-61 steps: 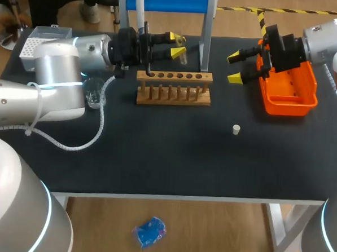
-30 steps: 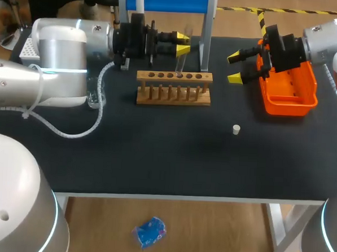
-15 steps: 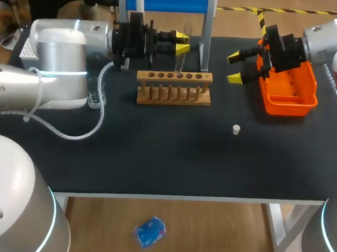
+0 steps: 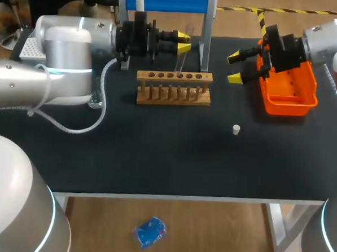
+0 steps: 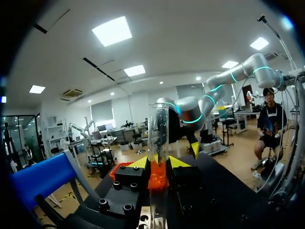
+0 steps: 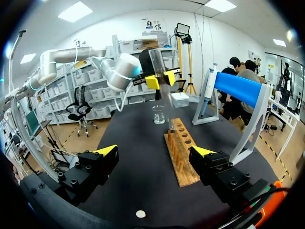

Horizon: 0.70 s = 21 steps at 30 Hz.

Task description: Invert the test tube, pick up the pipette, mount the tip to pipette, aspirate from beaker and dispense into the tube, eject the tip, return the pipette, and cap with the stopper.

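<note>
Over the wooden rack (image 4: 174, 87) near the far edge of the table (image 4: 172, 160): left gripper (image 4: 182, 41), clenched on the test tube (image 4: 179, 61) from both sides. Tube of clear glass, slightly tilted, upper end above the yellow tips, lower end down at the rack's row of holes; impossible to tell whether seated in a hole. From the left wrist, tube upright between the fingers (image 5: 138, 163), orange showing through the glass. Just behind the rack, blue-topped stand (image 4: 164, 0) with a white pipette (image 4: 139, 9) hanging from it, one grey post close beside the tube. Beside the left arm, beaker (image 4: 94, 101), half hidden behind it, and a white tip box (image 4: 30, 48) at the table's corner. Well to the right, right gripper (image 4: 235, 67), spread wide, holding nothing, hovering beside the orange bin (image 4: 289, 93). From the right wrist, rack lying ahead between the parted fingertips (image 6: 107, 151), beaker beyond it. Small white stopper (image 4: 235, 129) alone on the black tabletop, nearer than the rack, apart from both grippers.
</note>
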Motion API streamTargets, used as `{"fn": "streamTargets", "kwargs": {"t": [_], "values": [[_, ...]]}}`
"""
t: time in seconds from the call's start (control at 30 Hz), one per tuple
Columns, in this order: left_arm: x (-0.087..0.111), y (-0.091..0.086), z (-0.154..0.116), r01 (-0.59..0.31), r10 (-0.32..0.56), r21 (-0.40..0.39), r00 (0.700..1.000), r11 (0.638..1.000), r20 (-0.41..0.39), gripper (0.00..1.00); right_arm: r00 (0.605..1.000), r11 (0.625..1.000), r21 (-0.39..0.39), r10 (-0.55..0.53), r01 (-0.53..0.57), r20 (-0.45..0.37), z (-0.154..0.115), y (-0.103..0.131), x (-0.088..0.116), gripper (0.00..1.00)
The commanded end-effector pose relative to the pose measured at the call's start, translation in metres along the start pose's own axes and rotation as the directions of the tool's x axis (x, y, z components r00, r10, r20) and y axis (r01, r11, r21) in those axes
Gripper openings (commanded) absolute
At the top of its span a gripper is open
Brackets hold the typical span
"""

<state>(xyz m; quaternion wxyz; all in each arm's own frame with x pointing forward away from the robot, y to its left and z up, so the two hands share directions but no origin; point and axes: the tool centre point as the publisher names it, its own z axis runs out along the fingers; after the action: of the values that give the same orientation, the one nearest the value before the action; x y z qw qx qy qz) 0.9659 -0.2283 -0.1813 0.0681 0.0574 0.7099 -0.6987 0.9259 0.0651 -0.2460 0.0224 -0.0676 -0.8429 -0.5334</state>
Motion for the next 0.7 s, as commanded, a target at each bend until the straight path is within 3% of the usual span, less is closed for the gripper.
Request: {"fn": "streamTargets", "kwargs": {"t": [0.03,0.33,0.53,0.7], "values": [[-0.016,0.006,0.006,0.0,0.0,0.012,1.0,1.0,-0.028,0.0,1.0,1.0,0.001,0.0,0.0,0.0,0.0,0.0,0.0,1.0],[-0.02,0.02,0.015,0.038,-0.038,-0.004,0.998,0.999,-0.044,0.0,1.0,1.0,0.001,0.0,0.0,0.0,0.0,0.0,0.0,1.0],[-0.024,0.026,0.016,0.085,-0.083,0.067,0.996,0.994,-0.03,0.0,1.0,1.0,0.001,0.0,0.0,0.0,0.0,0.0,0.0,1.0],[-0.027,0.025,0.014,0.099,-0.099,0.031,0.995,0.995,-0.019,0.0,1.0,1.0,0.001,0.0,0.0,0.0,0.0,0.0,0.0,1.0]]}}
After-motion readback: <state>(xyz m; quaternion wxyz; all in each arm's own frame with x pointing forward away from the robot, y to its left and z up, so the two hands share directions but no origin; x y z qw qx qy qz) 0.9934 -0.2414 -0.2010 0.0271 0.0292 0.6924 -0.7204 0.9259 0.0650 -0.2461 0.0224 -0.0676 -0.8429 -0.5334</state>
